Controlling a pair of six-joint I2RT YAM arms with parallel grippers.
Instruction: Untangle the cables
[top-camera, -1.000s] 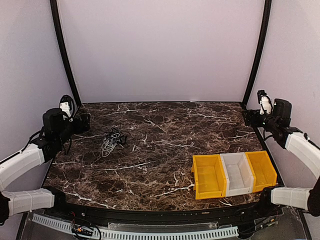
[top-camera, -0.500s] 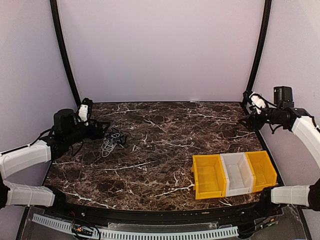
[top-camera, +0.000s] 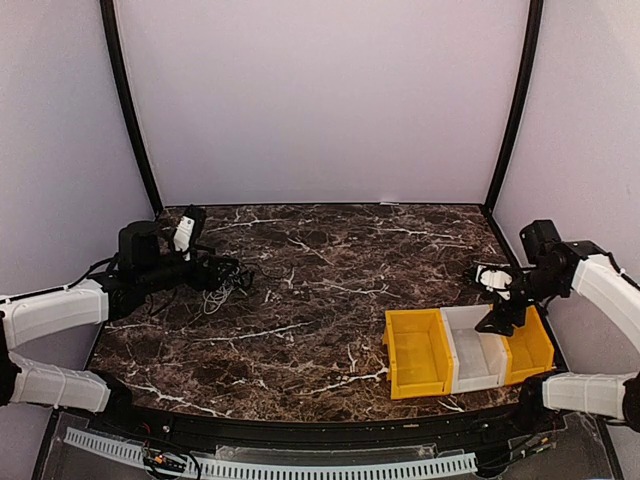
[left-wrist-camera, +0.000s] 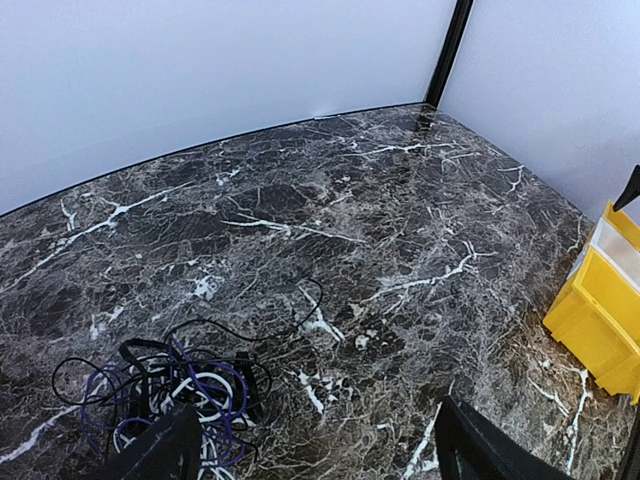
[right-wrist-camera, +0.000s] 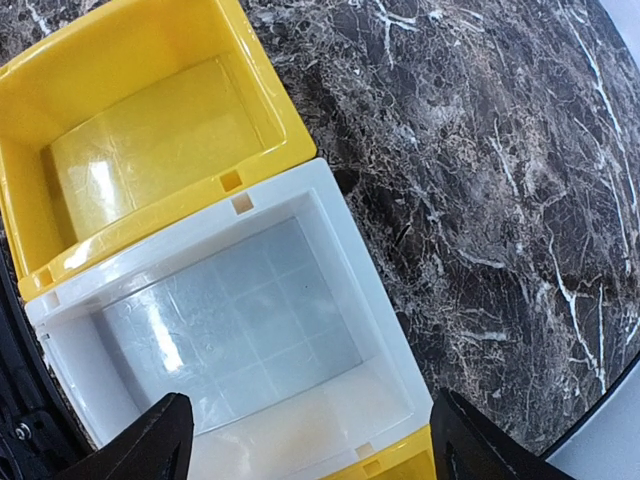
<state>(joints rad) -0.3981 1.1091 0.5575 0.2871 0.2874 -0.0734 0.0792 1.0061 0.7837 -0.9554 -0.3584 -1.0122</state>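
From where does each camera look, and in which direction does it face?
Top external: above and behind the robot, looking down on the table; left arm and right arm show.
Left wrist: low on the left, facing across the table over the cables; the open left gripper frames the bottom edge.
Right wrist: above the white bin, facing down into it; the open right gripper frames the bottom.
Shared: top external and left wrist both show the cables.
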